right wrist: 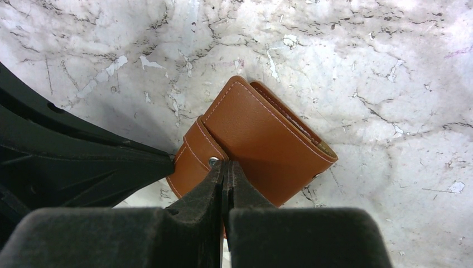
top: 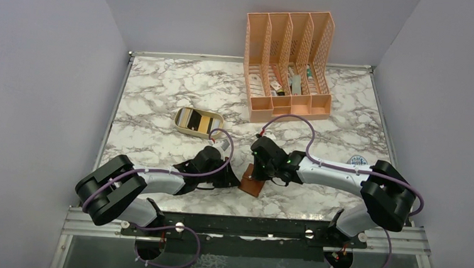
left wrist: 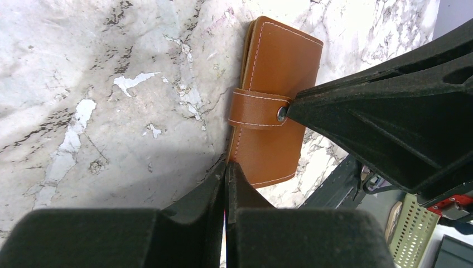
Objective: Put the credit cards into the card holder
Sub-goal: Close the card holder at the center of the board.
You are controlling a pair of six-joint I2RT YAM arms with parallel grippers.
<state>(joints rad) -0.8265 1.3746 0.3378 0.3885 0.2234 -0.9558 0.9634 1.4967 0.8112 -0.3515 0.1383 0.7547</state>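
Observation:
The card holder (top: 253, 183) is a brown leather wallet lying closed on the marble table, its snap tab fastened. It also shows in the left wrist view (left wrist: 276, 106) and the right wrist view (right wrist: 262, 145). My left gripper (left wrist: 226, 164) is shut, its tips touching the wallet's long edge from the left (top: 234, 179). My right gripper (right wrist: 225, 163) is shut, its tips resting on the snap button of the tab (top: 260, 171). The credit cards (top: 199, 121), pale, dark and gold-toned, lie in a small beige oval tray behind the left gripper.
The beige oval tray (top: 179, 124) sits mid-table, left of centre. A tall peach four-slot file organiser (top: 288, 65) with small items stands at the back right. Grey walls enclose the table on three sides. The arms' mounting rail (top: 240, 226) runs along the near edge.

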